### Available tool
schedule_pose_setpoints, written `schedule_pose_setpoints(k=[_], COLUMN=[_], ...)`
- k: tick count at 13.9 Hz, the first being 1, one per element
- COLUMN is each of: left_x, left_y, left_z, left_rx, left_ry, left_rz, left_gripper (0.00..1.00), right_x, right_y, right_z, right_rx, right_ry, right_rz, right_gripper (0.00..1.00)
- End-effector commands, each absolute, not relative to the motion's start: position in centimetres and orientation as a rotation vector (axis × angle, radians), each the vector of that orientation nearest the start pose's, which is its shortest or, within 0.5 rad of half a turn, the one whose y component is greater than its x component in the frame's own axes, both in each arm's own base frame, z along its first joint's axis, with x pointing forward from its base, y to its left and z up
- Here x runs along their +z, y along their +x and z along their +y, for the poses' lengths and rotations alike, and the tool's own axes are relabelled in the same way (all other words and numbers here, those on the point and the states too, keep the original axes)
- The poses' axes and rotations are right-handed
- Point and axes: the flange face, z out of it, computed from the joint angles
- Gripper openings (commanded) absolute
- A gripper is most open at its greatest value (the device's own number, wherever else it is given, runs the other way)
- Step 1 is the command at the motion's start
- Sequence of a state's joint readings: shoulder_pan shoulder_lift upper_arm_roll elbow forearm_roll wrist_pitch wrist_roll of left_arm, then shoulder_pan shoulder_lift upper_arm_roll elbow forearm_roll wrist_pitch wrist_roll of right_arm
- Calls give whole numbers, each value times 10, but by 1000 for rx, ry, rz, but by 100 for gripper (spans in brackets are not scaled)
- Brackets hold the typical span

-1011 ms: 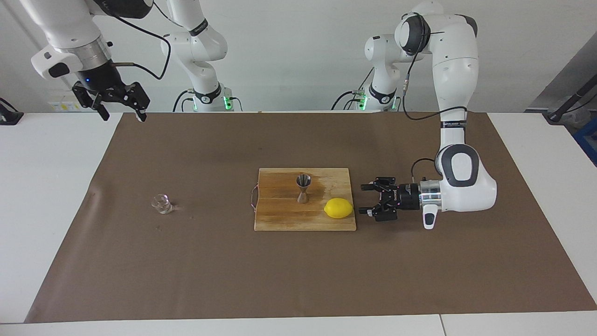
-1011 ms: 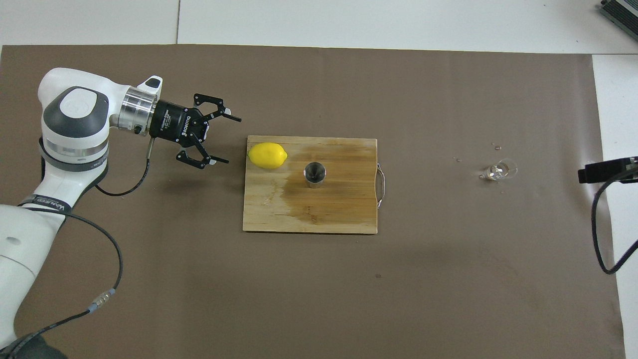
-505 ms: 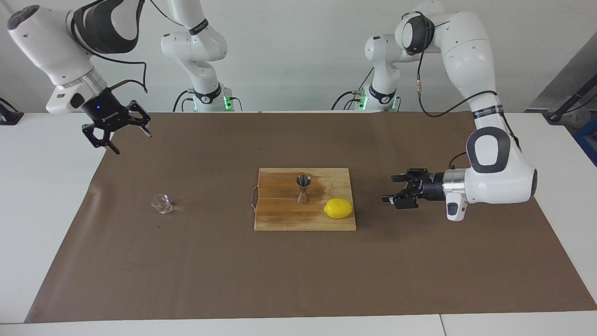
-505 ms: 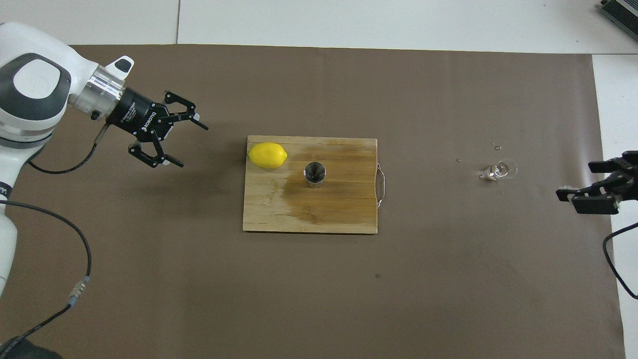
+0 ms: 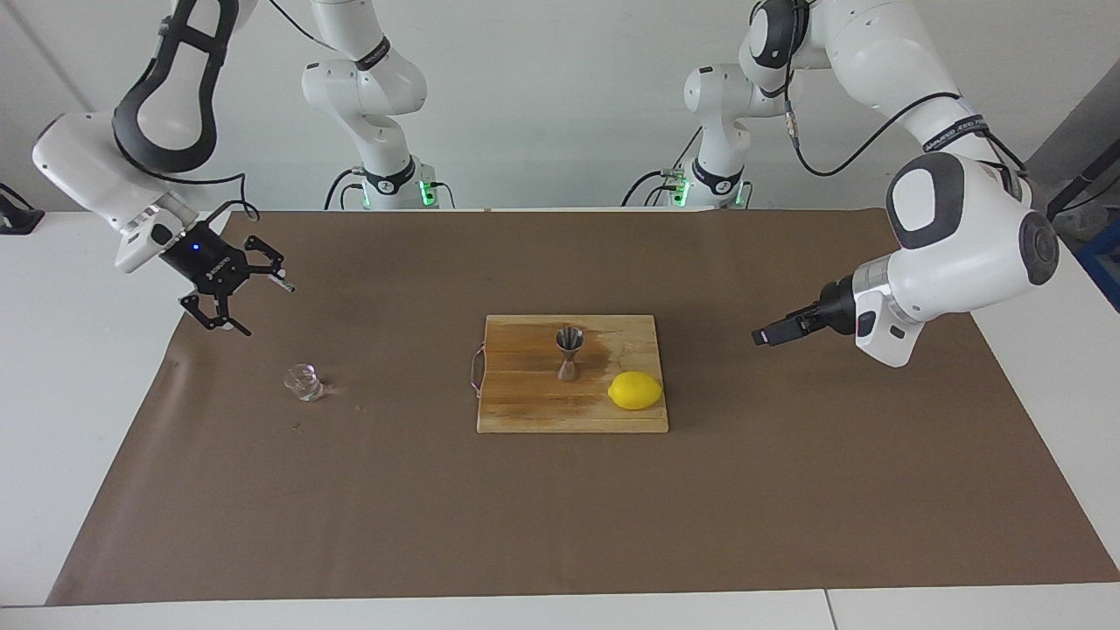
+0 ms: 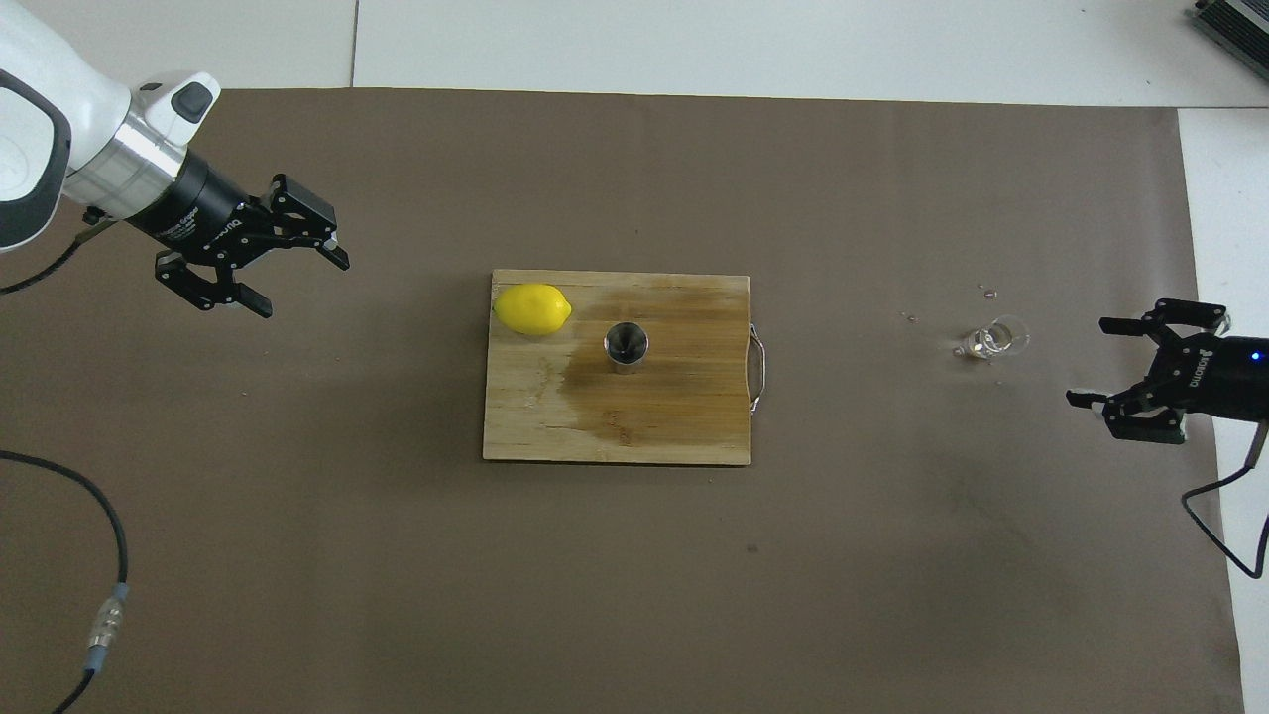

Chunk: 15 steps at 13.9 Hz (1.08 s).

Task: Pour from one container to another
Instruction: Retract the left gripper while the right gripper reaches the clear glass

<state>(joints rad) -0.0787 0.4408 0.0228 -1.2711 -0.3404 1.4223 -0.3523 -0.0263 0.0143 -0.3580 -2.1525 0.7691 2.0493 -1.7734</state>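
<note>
Brown paper covers the tabletop (image 5: 105,367), with a wooden board (image 5: 525,411) at its middle.

On the board stand the steel jigger (image 5: 569,353) and a lemon (image 5: 635,390); the glass cup (image 5: 304,382) sits well off toward the right arm's end. Right claw (image 5: 249,302) hovers spread near the cup; left claw (image 6: 302,283) hangs spread, clear of the board.

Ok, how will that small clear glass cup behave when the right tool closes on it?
The small clear glass cup is smooth, so it may slip in a light pinch. It looks thin-walled, so probably fragile under a hard squeeze. Squat and upright on the brown mat, it seems unlikely to tip. The right tool is open above the mat.
</note>
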Motion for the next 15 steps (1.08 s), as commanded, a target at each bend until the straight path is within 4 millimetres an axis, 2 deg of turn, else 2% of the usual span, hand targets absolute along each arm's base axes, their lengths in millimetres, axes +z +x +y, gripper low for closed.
schedule_pose_setpoints(k=[1,2,3,5,6,11,12,15], left_x=[524,537,538,538,539,558,564,573], left_y=[643,642,645,651,652,645,636,601], left_z=[-90,-95,-100,-99,-98,-88,-85,-71], left_rx=[341,233,174,93,79,40,35,56], left_ry=[-3247,-3203,-3183,-3159,-3145,-3150,-3151,-3145], left_rz=[-66,85,178,279,313,338,331,315], left_gripper=[100,100,100,100,100,100,100,100], right_x=[364,359,351,320,304,274,268,266], right_y=[533,544,550,560,563,561,560,560], right_z=[-186,-189,-197,-205,-203,-201,-201,-199], right_rx=[-793,-817,-816,-849,-871,-875,-872,-886], right_ry=[-2216,-2177,-2165,-2095,-2044,-1980,-1972,-1951], right_rz=[-1292,-1316,-1326,-1322,-1311,-1387,-1399,-1428], right_gripper=[100,100,100,100,100,100,100,100])
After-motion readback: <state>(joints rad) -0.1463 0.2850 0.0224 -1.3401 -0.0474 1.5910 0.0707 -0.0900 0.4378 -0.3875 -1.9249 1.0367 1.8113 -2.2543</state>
